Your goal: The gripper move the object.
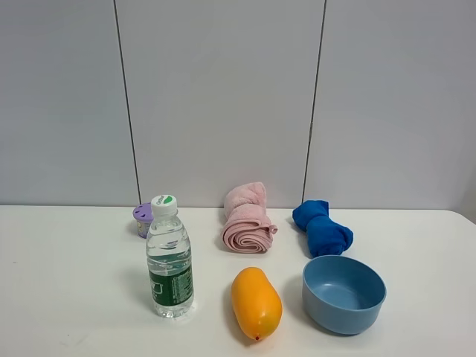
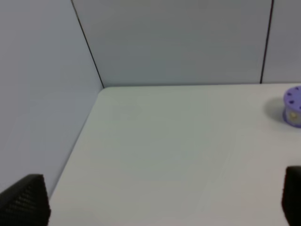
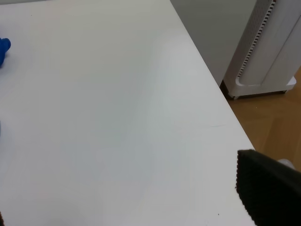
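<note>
The light-blue bowl [image 1: 343, 294] sits upright and empty on the white table [image 1: 67, 297], at the front right, next to the orange mango-like fruit [image 1: 256, 303]. Neither arm shows in the exterior high view. In the left wrist view my left gripper [image 2: 160, 205] is open, with only its black fingertips [image 2: 26, 200] at the frame's edge, over bare table near the far left corner. In the right wrist view my right gripper [image 3: 136, 202] is open, with one black finger [image 3: 270, 190] showing, over bare table near the right edge. The bowl shows in neither wrist view.
A water bottle [image 1: 169, 257] stands front left. A purple container [image 1: 143, 218] is behind it and also shows in the left wrist view [image 2: 292, 106]. A rolled pink towel [image 1: 248, 219] and a dark-blue towel [image 1: 322, 227] lie at the back. A white appliance [image 3: 268, 52] stands beyond the table's right edge.
</note>
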Motion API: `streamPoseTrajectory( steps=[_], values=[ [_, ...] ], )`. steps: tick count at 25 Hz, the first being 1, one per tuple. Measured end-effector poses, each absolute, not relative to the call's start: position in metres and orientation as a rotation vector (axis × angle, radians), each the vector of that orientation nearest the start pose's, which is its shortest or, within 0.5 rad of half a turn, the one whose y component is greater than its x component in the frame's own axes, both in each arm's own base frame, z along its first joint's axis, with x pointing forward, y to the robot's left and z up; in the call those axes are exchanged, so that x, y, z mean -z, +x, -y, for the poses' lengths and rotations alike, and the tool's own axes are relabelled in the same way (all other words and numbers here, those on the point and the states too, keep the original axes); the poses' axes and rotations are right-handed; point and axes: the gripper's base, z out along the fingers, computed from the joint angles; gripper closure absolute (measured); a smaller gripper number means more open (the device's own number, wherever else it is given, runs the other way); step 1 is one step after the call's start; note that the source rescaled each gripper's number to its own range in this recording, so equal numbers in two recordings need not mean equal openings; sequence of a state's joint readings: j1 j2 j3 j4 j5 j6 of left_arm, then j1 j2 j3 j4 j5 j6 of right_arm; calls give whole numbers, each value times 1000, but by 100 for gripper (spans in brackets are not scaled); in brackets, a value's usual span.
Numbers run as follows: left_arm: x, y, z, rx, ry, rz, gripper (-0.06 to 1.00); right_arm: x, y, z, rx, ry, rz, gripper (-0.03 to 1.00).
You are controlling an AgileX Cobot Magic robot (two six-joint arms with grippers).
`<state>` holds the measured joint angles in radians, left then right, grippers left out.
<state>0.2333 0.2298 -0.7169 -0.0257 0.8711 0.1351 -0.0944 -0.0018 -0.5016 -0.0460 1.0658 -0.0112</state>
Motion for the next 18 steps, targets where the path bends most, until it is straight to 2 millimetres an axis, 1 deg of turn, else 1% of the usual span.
streamPoseTrajectory(
  steps=[2, 5, 14, 18],
  values=[
    [-347, 5, 1, -211, -109, -1880, -6, -277, -6, 3, 121, 87, -2045, -3],
    [-340, -4, 3, -196, -118, -1932, -6, -277, -6, 3, 121, 87, -2045, -3],
    [-336, -6, 4, -180, -124, -1984, -6, -277, -6, 3, 121, 87, -2045, -3],
    [-335, -6, 4, -161, -99, -1987, -6, -277, -6, 3, 121, 87, -2045, -3]
  ],
)
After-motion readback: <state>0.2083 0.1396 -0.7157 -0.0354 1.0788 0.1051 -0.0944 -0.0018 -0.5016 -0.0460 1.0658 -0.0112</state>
